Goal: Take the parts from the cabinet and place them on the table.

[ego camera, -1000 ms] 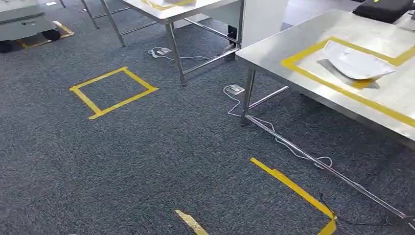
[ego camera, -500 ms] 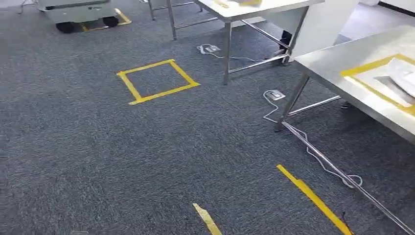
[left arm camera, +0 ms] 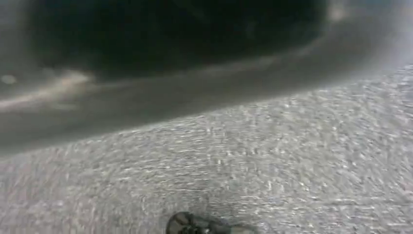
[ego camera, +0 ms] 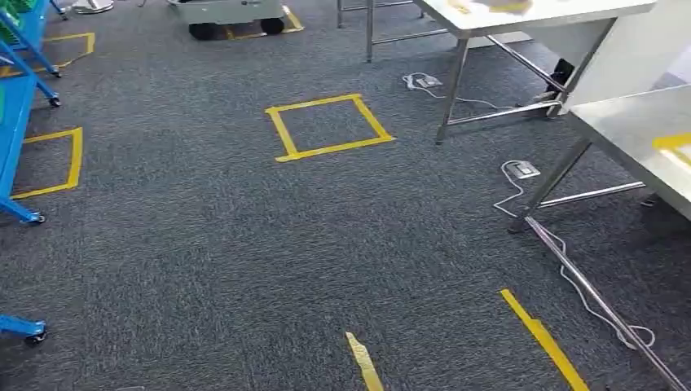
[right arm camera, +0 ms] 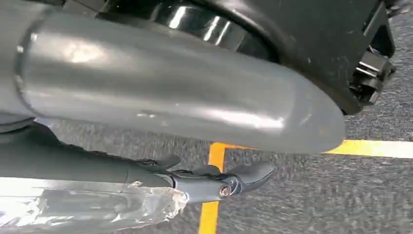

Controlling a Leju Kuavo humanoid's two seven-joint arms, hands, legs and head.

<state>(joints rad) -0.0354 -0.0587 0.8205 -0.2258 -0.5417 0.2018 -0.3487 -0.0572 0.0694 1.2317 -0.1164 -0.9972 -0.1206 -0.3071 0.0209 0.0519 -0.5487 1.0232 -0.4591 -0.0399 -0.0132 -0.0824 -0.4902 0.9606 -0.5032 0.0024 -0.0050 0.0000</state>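
**Robot crossing the carpet between steel table and blue cabinet**

The robot looks down on dark, speckled grey carpet (ego camera: 204, 261) with a yellow tape square (ego camera: 329, 150) as landmark. Far left of the square stands the blue metal cabinet (ego camera: 10, 130) on small castors, cut off by the edge; the parts are presumably on its shelves. Right of the square is the table (ego camera: 627, 134), smooth brushed steel on thin legs, a pale cable (ego camera: 570, 269) trailing beneath.

This looks like the walk towards the cabinet. The next move calls for turning further left of the square and squaring up to the shelves.

The right hand (right arm camera: 214, 178) hangs over the floor, dark fingers stretched out, holding nothing. The left hand (left arm camera: 195, 225) is a blur, so I cannot tell its state.
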